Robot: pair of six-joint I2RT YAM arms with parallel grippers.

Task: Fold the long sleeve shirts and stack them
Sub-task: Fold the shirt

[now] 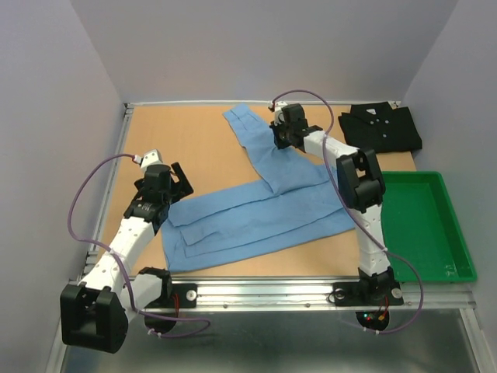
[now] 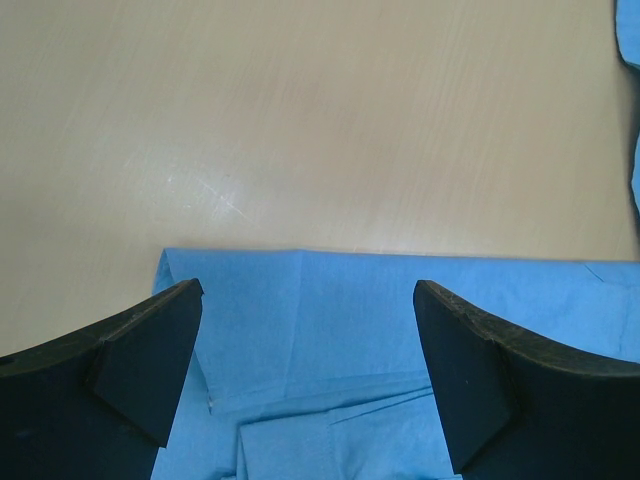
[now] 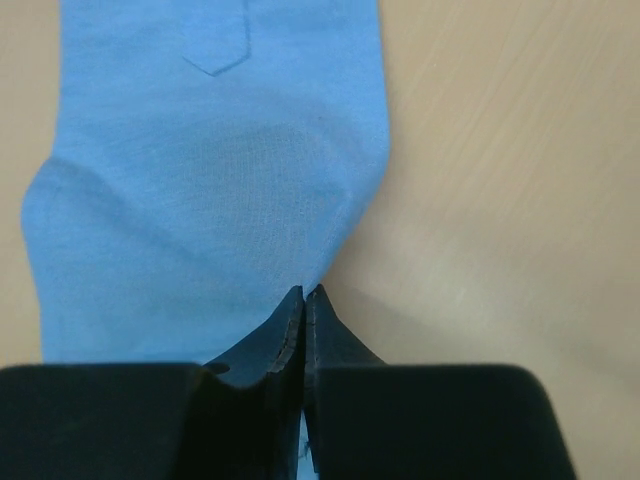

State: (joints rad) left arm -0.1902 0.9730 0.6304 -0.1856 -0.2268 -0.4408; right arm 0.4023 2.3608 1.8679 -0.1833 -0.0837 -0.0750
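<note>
The light blue shirt [image 1: 256, 217] lies partly folded across the middle of the table, with one sleeve [image 1: 247, 136] stretched towards the back. My right gripper [image 1: 278, 138] is shut on that sleeve's right edge; in the right wrist view its jaws [image 3: 304, 290] are pressed together with blue cloth [image 3: 210, 180] pinched between them. My left gripper [image 1: 180, 180] is open and empty, just above the shirt's left end; the left wrist view shows its tips [image 2: 308, 290] wide apart over blue cloth [image 2: 330, 330]. The black shirt [image 1: 380, 126] lies folded at the back right.
A green plastic tray [image 1: 464, 260] sits at the right, close to the right arm's base. Bare wooden tabletop [image 1: 178, 140] shows at the back left. Grey walls close in the table on three sides.
</note>
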